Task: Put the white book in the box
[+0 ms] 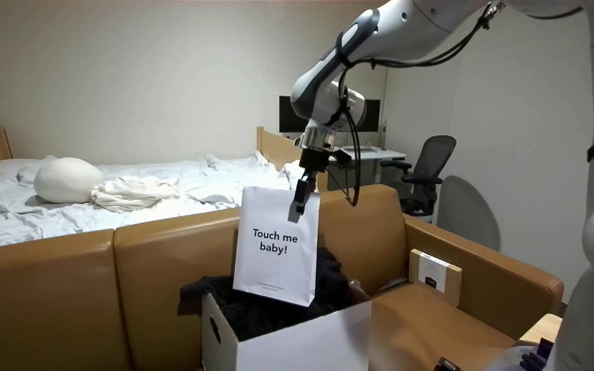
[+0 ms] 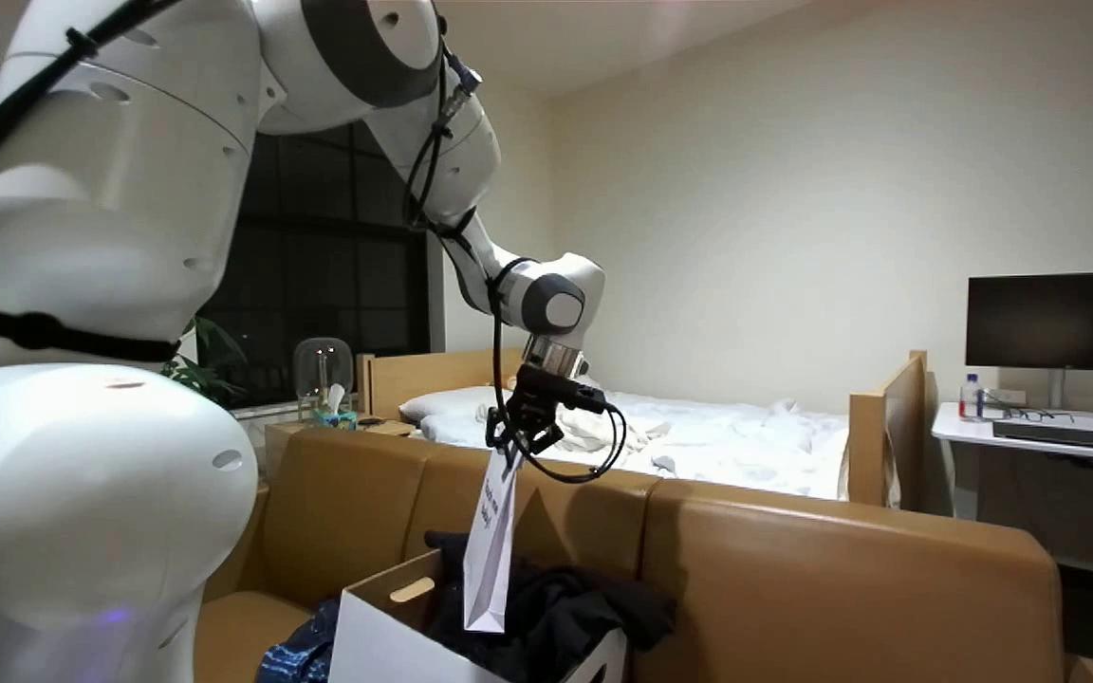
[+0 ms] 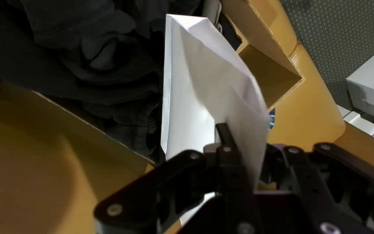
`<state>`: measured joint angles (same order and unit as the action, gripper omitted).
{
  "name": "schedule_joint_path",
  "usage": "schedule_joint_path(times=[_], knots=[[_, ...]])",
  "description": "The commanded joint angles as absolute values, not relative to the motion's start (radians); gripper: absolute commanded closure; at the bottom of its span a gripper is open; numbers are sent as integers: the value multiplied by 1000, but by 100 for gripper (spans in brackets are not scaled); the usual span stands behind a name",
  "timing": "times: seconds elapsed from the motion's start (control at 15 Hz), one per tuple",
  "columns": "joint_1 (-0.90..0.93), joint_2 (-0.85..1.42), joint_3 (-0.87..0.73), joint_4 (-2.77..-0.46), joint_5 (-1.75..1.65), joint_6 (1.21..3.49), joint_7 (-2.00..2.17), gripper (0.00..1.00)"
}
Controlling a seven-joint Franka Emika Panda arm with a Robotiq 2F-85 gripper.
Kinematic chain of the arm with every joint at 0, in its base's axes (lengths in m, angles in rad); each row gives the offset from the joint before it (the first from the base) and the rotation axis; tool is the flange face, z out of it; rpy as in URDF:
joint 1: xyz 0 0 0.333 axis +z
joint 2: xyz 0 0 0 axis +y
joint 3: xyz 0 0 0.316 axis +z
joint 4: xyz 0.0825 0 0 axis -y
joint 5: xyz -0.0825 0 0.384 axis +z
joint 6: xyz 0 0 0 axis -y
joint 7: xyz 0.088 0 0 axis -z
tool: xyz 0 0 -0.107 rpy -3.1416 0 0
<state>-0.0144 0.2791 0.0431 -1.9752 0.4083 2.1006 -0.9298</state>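
1. The tan sofa (image 1: 44, 299) is the largest thing near the work; its backrest rises right behind the box, and a bed (image 1: 214, 188) with white covers lies beyond it.
2. The robot arm (image 2: 110, 256) reaches over the sofa from above.
3. Past the bed's end are a white desk (image 2: 1021, 432) with a monitor (image 2: 1059, 321), and a dark office chair (image 1: 433, 159).
4. The white box (image 1: 302, 345) stands before the backrest, uncovered at the top, with hand-holes in its ends. Sofa seat stretches between it and the armrest (image 1: 488, 257).
5. Dark clothing (image 2: 594, 607) fills much of the box, heaped above the rim toward the backrest and spilling over one end. In the wrist view, brown cardboard shows at one inner corner.
6. The white book (image 1: 276, 247), with folded sides like a paper bag's, hangs upright and slightly tilted over the box's opening. Whether it touches the clothing cannot be told.
7. The gripper (image 1: 300, 207) points down, fingers clenched on the book's top edge with the paper between them.
8. A brown cardboard package (image 1: 453, 284) stands against the armrest, well apart from the box.
9. Its white label (image 1: 432, 268) bears a black mark too small to make out.
10. Black lettering (image 1: 275, 242) on the book reads "Touch me baby!" across two lines.
11. Tiny print (image 1: 270, 286) near the book's lower edge is illegible.
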Motion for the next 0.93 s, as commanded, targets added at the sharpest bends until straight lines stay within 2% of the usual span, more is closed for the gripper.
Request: schedule_joint_path(times=[0.0,0.27,0.33,0.6,0.87], knots=[[-21,445,41,-1815,308,2036,-778,98],[-50,628,59,-1625,281,1910,-697,98],[-56,655,61,-1585,279,1869,-682,74],[-73,655,46,-1575,263,1833,-589,51],[-119,519,33,-1763,298,1944,-534,25]])
